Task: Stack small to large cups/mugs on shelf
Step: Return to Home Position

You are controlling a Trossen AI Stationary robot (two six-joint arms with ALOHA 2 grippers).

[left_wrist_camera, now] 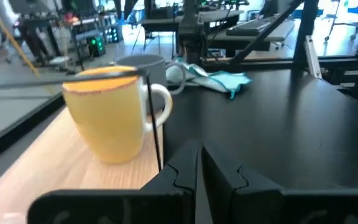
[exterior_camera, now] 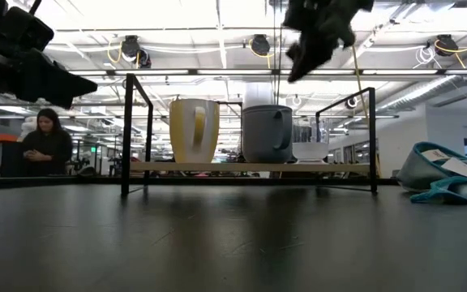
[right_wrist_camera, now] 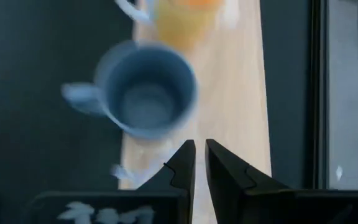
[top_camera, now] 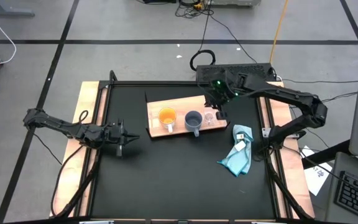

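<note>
Right hand (top_camera: 215,104): raised above the right end of the shelf, over the clear cup; fingers drawn almost together with only a slim gap, gripping nothing.
Left hand (top_camera: 128,138): low over the left part of the worktop, close to the left end of the shelf and pointing toward it; fingers closed, empty.
Clear cup (top_camera: 211,117): upright on the shelf, rightmost of the row, just beside the blue-grey mug; smallest of the three.
Blue-grey mug (top_camera: 193,120): upright in the middle of the row, mouth up, nothing inside; handle on the side facing the front of the worktop.
Orange cup (top_camera: 167,117): upright at the left of the row, near the mug but not touching it; largest of the three; white handle also facing front.
Shelf (top_camera: 157,102): light-brown wooden board carried on a black wire frame, toward the back centre of the worktop, set slightly askew.
Worktop (top_camera: 166,180): black, with pale wooden side strips.
Light blue cloth (top_camera: 238,158): crumpled on the worktop to the right of the shelf, apart from it; white tag on top.
Person (exterior_camera: 47,142): seated in the room beyond, at the left of the low view.
</note>
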